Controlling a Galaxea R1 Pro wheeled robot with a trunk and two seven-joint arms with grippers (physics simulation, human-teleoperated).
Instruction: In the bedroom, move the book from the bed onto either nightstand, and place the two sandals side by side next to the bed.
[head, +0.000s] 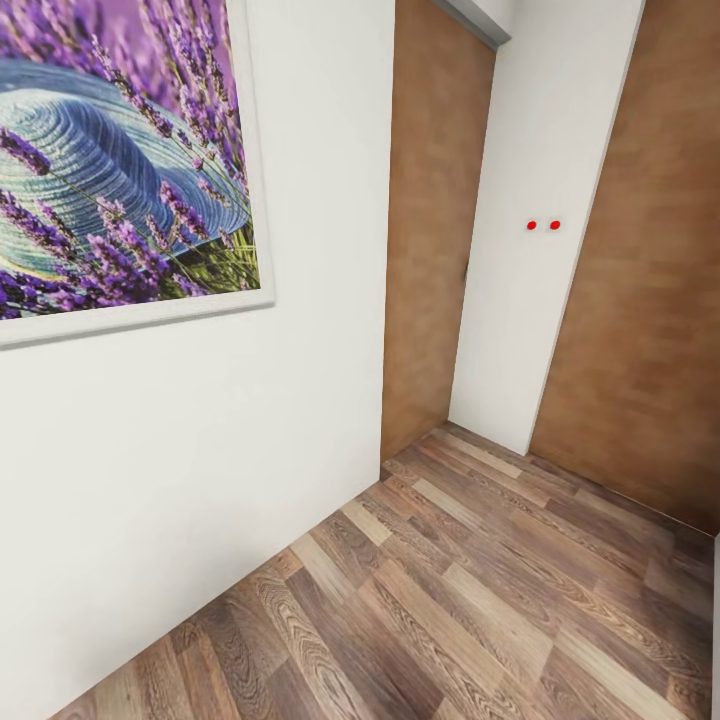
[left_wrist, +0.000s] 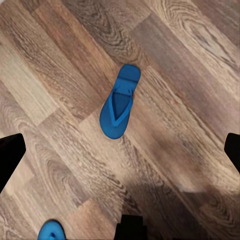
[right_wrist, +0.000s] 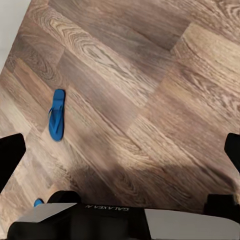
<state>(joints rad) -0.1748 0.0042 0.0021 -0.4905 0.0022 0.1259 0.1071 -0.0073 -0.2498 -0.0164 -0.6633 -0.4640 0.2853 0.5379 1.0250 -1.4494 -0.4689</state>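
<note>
While the head view takes in a white wall (head: 200, 480) hung with a framed lavender picture (head: 120, 160), two brown panels (head: 430, 230) flanking a white pillar (head: 540, 200) with two red dots (head: 543, 225), and a stretch of wood-plank floor (head: 470, 600), the sandals appear in the wrist views.

Seen from the left wrist, one blue sandal (left_wrist: 119, 108) lies flat on the floor planks, sole down, strap up, out in the open between the two dark fingertips (left_wrist: 10, 155) of the left end effector (left_wrist: 120, 155) that sit at opposite edges of the picture. Those fingers stand wide apart with nothing between them. A second blue sandal (left_wrist: 51, 231) pokes in at the edge of that view, well apart from the first.

From the right wrist, a blue sandal (right_wrist: 56, 114) lies on the floor near a pale wall edge (right_wrist: 12, 25), and a small blue scrap (right_wrist: 38, 202) shows beside the robot's own body; what that scrap is cannot be told. The right end effector (right_wrist: 120, 155) also has its dark fingers (right_wrist: 10, 157) spread wide and empty. A grey shadow falls across the planks in both wrist views.
</note>
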